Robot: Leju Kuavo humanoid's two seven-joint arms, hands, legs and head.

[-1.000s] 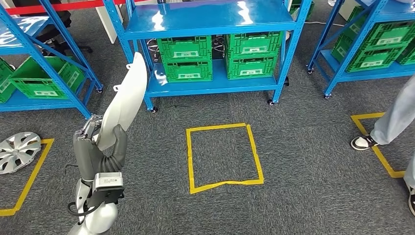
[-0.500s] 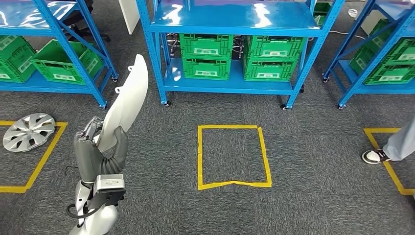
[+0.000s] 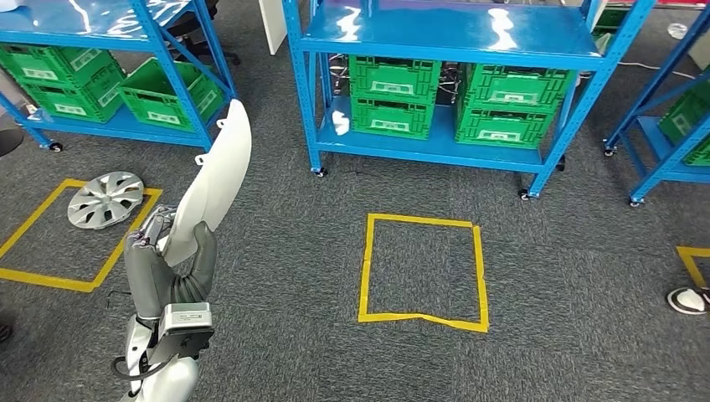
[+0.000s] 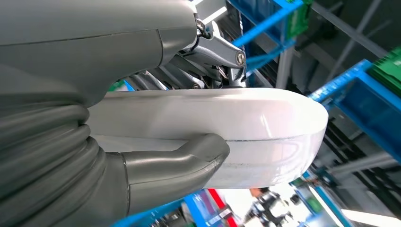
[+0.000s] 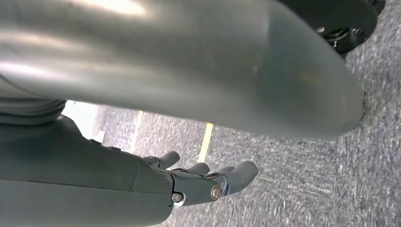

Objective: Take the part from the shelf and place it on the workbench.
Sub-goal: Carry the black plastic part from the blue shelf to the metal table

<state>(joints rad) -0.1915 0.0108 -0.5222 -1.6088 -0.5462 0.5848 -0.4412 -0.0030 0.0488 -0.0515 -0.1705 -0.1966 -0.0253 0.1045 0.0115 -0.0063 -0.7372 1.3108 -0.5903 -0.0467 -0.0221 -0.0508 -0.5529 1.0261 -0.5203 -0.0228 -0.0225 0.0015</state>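
- Left hand low in the head view, raised above the grey carpet, gripping the white part; thumb and fingers pinch its lower end.
- Left wrist view: thick grey thumb pressed on one face of the white part, darker fingers clamped on the opposite face. The rounded end of the part juts out past the hand.
- White part stands near upright, long and curved, leaning slightly to the robot's right; small tabs along its left edge. It is off the shelving, held in the air over the carpet.
- Right hand seen in the right wrist view, hanging over the carpet, holding nothing; fingers loosely extended and slightly apart.
- Yellow tape square on the carpet ahead and to the right of the left hand.
- Second yellow tape outline to the left; a silver hubcap lies flat at its far corner.
- White shoe of a person at the right edge, near another bit of yellow tape.
- Blue shelving unit straight ahead beyond the tape square, on castors; green crates stacked on its lower shelf.
- Another blue shelf at far left with green crates, one of them tilted.
- More blue shelving at far right.
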